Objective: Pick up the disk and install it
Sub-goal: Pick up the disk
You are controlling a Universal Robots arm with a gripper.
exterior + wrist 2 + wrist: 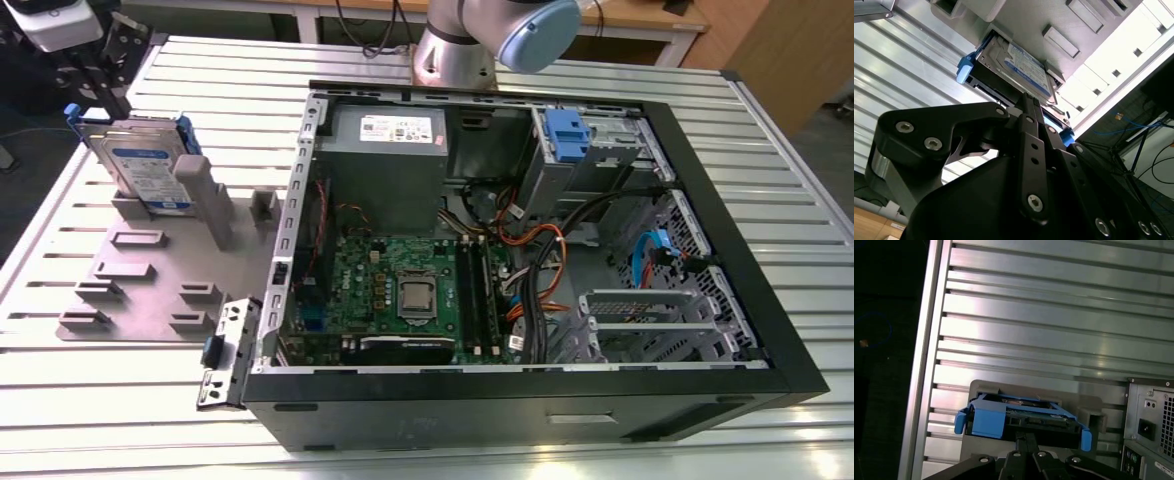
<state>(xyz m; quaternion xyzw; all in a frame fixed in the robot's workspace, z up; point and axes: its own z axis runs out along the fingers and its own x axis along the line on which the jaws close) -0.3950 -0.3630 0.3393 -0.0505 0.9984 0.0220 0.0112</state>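
Observation:
The disk (144,165) is a silver drive with a white-and-blue label and blue rails. It stands on edge in a slot of the grey fixture plate (134,285), at the exterior view's left of the open computer case. My gripper (100,100) hangs just over the disk's upper edge. In both wrist views the black fingers run together to one point at the middle of that edge, so the gripper (1026,100) (1026,437) is shut with nothing between them. Whether the tips touch the disk (1024,67) (1021,406) I cannot tell.
The open case (534,390) lies on the slatted metal table (160,420). Inside it are a grey power-supply box (387,135), a drive cage with a blue latch (567,135), a green motherboard (400,290) and loose cables. The arm's base (461,45) stands behind the case.

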